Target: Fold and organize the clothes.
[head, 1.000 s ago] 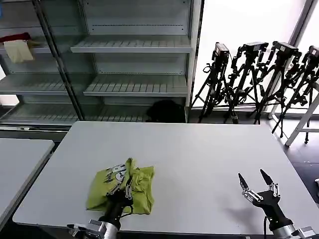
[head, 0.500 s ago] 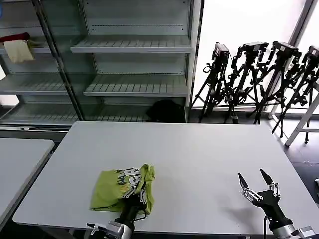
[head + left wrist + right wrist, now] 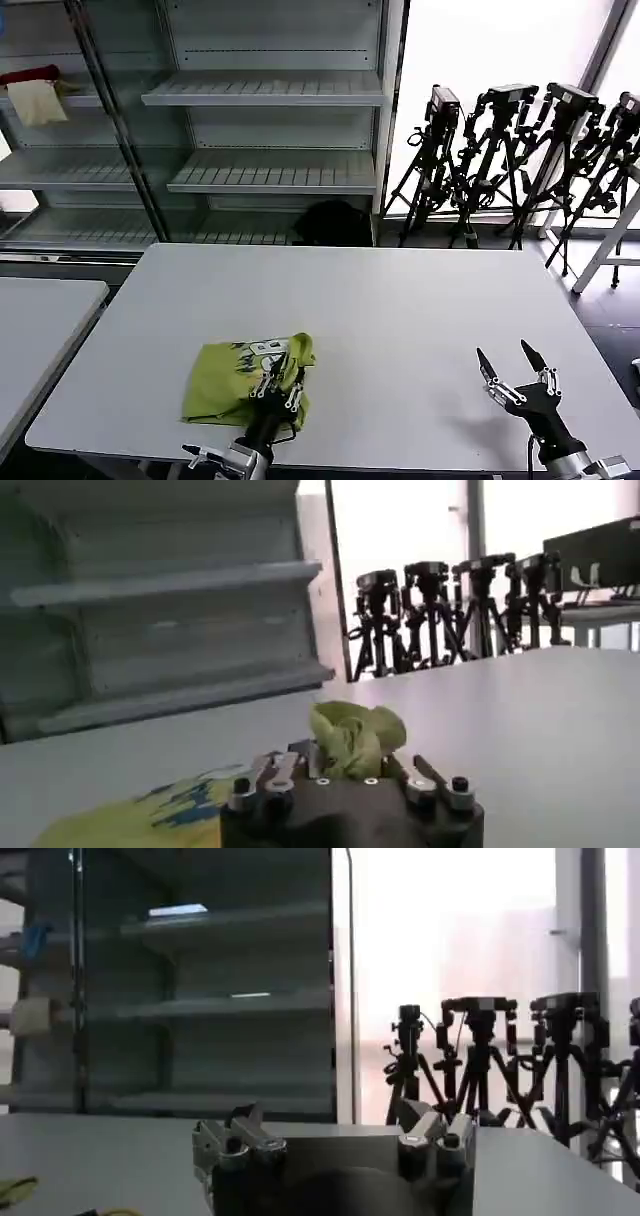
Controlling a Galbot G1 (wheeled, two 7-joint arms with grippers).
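Note:
The clothes [image 3: 225,380], a lime yellow-green T-shirt with white and dark lettering showing, lie bunched on the near left part of the white table [image 3: 400,300]. My left gripper [image 3: 283,372] is shut on a raised fold at the shirt's right edge. In the left wrist view the pinched green fabric [image 3: 350,735] bulges up between the fingers of the left gripper [image 3: 345,765]. My right gripper [image 3: 510,368] stands open above the table's near right corner, holding nothing; in its wrist view the right gripper [image 3: 335,1133] has its jaws spread wide.
A second grey table [image 3: 40,320] stands to the left. Metal shelving [image 3: 260,130] rises behind the table, with a cream cloth [image 3: 38,102] and a red cloth [image 3: 30,75] on an upper left shelf. Several camera tripods [image 3: 520,160] stand at the back right.
My left gripper has carried the shirt's edge rightward across the garment, from its left-middle to its right edge. The shirt is now more compact. The right arm has not moved.

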